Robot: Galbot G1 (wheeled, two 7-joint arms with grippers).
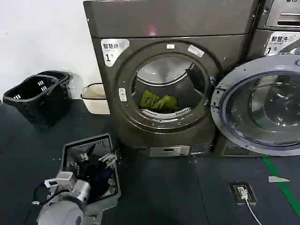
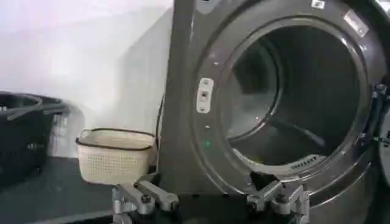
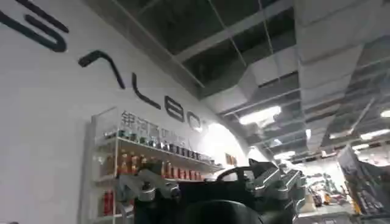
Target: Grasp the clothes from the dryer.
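The left gripper (image 2: 210, 199), fingers (image 2: 146, 198) spread wide and empty, hangs low at the left above the grey basket (image 1: 70, 152), aimed at the dryer (image 1: 164, 89) to line up a reach through the open mouth. The clothes (image 1: 159, 101) lie on the drum floor, well apart from it. The right gripper (image 3: 210, 185), parked pointing upward, has its fingers apart, holding nothing.

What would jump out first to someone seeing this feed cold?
The dryer fills the middle of the head view, its round door swung wide open to the right. Inside the steel drum, the yellow-green clothes lie at the bottom near the mouth. On the floor at front left sits a grey basket holding dark clothing, and the left end effector, fingers spread, faces the drum opening from low down.
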